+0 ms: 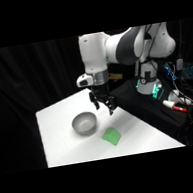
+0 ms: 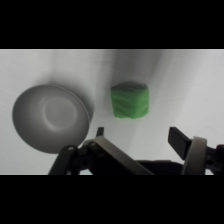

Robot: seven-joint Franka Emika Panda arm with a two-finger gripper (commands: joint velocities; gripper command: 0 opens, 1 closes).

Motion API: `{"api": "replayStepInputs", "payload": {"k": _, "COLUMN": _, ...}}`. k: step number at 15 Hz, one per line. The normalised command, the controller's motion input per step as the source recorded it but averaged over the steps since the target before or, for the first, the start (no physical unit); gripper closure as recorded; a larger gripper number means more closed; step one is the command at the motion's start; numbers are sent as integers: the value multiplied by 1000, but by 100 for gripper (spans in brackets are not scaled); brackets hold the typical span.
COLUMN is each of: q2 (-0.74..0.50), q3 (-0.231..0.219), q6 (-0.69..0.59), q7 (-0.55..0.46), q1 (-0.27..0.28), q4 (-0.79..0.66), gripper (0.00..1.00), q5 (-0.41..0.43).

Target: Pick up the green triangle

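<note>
The green triangle [image 1: 111, 135] lies on the white table [image 1: 61, 140], near its front edge and just right of the grey bowl. In the wrist view the green triangle [image 2: 130, 100] shows as a small bright green block, above and between the two fingers. My gripper [image 1: 103, 106] hangs above the table, behind the block and beside the bowl, not touching either. Its fingers stand apart with nothing between them, so the gripper [image 2: 137, 137] is open.
A round grey metal bowl [image 1: 83, 123] sits left of the block, and in the wrist view the bowl [image 2: 50, 117] fills the left side. A black stand with cables and electronics [image 1: 170, 98] lines the table's right edge.
</note>
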Motion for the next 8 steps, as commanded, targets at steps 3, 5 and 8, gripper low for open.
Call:
{"api": "replayStepInputs", "payload": {"k": 3, "q2": 270, "q3": 41, "q6": 341, "q7": -169, "q1": 7, "q4": -7, "gripper": 0, "q5": 89}}
{"api": "replayStepInputs", "payload": {"k": 5, "q2": 320, "q3": 50, "q6": 323, "q7": -136, "q1": 0, "q4": 63, "gripper": 0, "q5": 26}}
{"api": "replayStepInputs", "payload": {"k": 8, "q2": 329, "q3": 72, "q6": 282, "q7": -156, "q1": -34, "q4": 127, "gripper": 0, "q5": 55}}
